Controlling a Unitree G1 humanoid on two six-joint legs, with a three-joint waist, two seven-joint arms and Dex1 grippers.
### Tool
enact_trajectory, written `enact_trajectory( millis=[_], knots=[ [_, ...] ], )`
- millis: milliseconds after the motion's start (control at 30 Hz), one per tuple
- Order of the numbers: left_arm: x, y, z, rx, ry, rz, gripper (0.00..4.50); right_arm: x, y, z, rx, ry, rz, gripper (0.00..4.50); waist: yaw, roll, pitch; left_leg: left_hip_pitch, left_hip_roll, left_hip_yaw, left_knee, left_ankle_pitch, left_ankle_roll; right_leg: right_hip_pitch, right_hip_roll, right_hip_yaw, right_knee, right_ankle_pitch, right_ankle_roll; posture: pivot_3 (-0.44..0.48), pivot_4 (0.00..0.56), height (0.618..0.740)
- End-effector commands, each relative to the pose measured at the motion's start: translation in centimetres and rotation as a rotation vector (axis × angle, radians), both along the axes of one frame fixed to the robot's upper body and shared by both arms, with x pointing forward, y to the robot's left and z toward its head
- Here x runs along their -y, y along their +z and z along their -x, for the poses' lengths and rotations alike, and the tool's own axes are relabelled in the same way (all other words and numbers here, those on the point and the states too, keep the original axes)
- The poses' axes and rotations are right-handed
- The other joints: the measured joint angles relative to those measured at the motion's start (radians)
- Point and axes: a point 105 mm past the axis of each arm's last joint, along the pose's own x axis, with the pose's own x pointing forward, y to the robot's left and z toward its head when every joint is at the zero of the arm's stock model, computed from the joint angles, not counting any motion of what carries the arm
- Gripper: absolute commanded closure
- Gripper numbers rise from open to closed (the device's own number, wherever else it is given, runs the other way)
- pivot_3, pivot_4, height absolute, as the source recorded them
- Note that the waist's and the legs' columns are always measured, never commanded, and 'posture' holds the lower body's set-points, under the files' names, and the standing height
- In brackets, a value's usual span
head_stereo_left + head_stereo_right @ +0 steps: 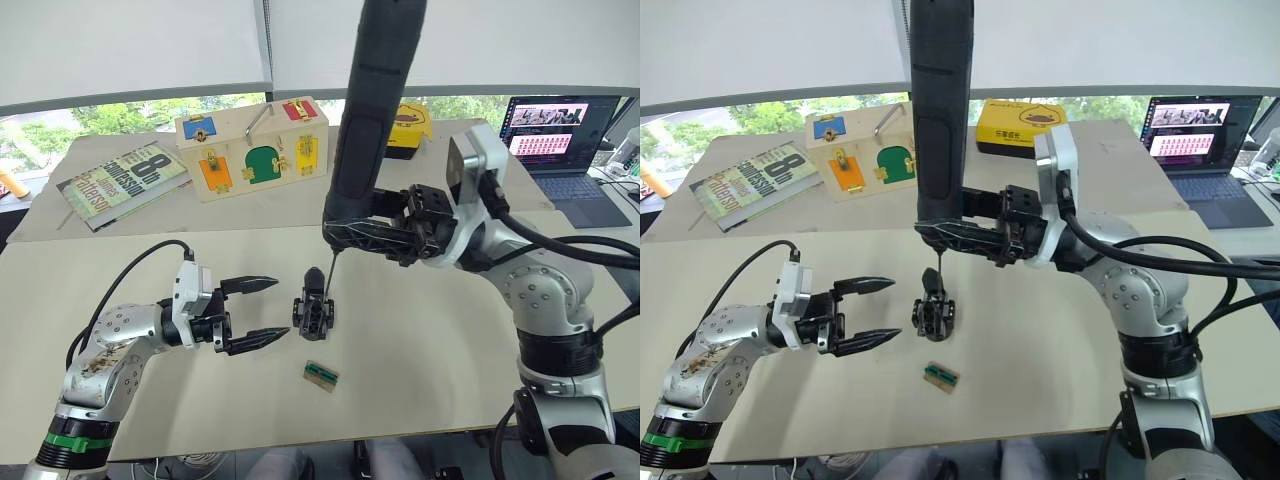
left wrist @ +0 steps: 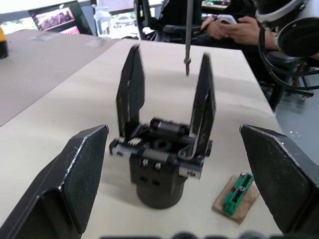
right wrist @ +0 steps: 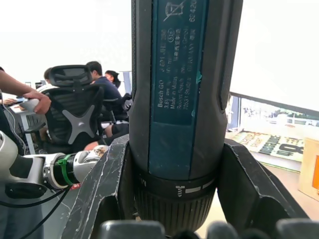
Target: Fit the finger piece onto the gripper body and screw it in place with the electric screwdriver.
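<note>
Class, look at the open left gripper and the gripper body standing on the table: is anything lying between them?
Nothing visible. The left gripper faces the gripper body across bare table; the small green tray lies off to the side.

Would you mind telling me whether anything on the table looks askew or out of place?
Nothing stands out. The gripper body stands upright with both fingers fitted, the electric screwdriver is held upright above it, and the small tray lies flat nearby.
</note>
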Motion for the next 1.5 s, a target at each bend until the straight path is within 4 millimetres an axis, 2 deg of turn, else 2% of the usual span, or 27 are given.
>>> enact_trajectory(
  millis=[33, 367, 733, 1167, 1500],
  knots=[
    [-0.1, 0.1, -0.1, 0.041, 0.014, 0.000, 0.00, -0.9, 1.1, 0.8, 0.064, 0.027, -0.024, 2.60, -0.001, 0.000, 0.000, 0.000, 0.000, 0.000, 0.000, 0.000, 0.000, 0.000, 0.000, -0.001, 0.000, 0.000, 0.000, 0.000, 0.150, 0.740],
    [-0.2, -1.6, -0.2, 0.021, 0.033, -0.021, 0.00, -2.3, 0.5, 1.0, 0.096, 0.025, -0.044, 2.60, -0.011, 0.000, 0.000, 0.000, 0.000, 0.000, 0.000, 0.000, 0.000, 0.000, 0.000, -0.005, 0.000, 0.001, -0.001, 0.000, 0.150, 0.740],
    [0.5, -3.0, -0.3, 0.000, 0.003, -0.044, 0.00, -3.2, -1.3, 1.0, 0.091, 0.049, -0.001, 2.60, -0.014, 0.000, 0.000, 0.000, 0.000, 0.000, 0.001, 0.000, 0.000, 0.000, 0.000, -0.006, 0.001, 0.001, -0.002, 0.000, 0.150, 0.740],
    [1.0, -3.8, -0.3, -0.010, -0.009, -0.055, 0.00, -3.6, -2.7, 1.0, 0.086, 0.044, 0.013, 2.60, -0.014, 0.000, 0.000, 0.000, 0.000, 0.000, 0.001, 0.000, 0.000, 0.000, 0.000, -0.006, 0.001, 0.001, -0.002, 0.000, 0.150, 0.740],
    [1.2, -3.9, -0.4, -0.008, -0.009, -0.056, 0.00, -3.6, -2.6, 0.9, 0.092, 0.043, 0.015, 2.60, -0.014, 0.000, 0.000, 0.000, 0.000, 0.000, 0.001, 0.000, 0.000, 0.000, 0.000, -0.006, 0.001, 0.001, -0.002, 0.000, 0.150, 0.740]
  ],
)
